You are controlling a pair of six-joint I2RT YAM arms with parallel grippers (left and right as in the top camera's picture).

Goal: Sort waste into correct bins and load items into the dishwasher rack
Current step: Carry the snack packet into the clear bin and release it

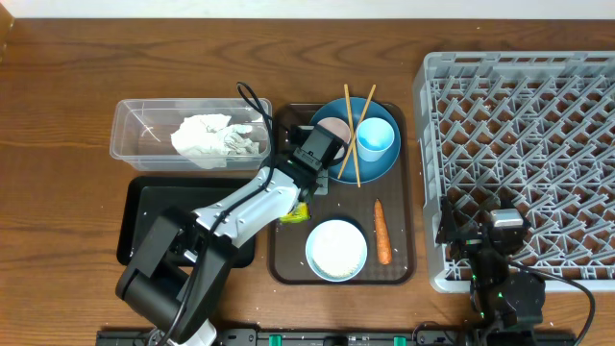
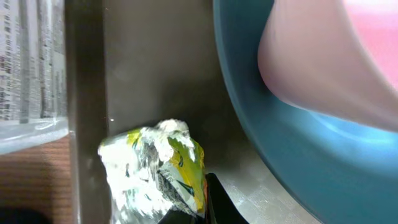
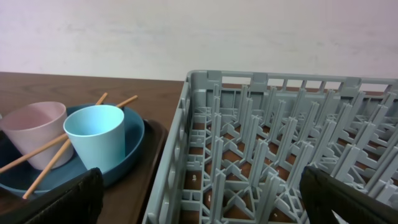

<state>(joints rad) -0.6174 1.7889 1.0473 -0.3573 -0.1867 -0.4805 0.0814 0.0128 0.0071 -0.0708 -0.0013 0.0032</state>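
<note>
Right wrist view: the large square grey plastic lattice rack (image 3: pixel 261 143) fills the space ahead of the right gripper (image 3: pixel 205 198), whose dark fingers (image 3: pixel 68 199) are spread wide on nothing, and the round blue plate (image 3: pixel 134 149) lies ahead to their left. Against the left side of the left gripper (image 1: pixel 298 208)'s one visible finger (image 2: pixel 217 205) sits the crumpled silver wrapper with yellow-green print (image 2: pixel 155 168); whether it is pinched cannot be told.

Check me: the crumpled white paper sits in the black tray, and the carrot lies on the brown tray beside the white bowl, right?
Not quite: the overhead view shows the crumpled white paper in the clear box, not the black tray. The carrot does lie on the brown tray beside the white bowl.
</note>
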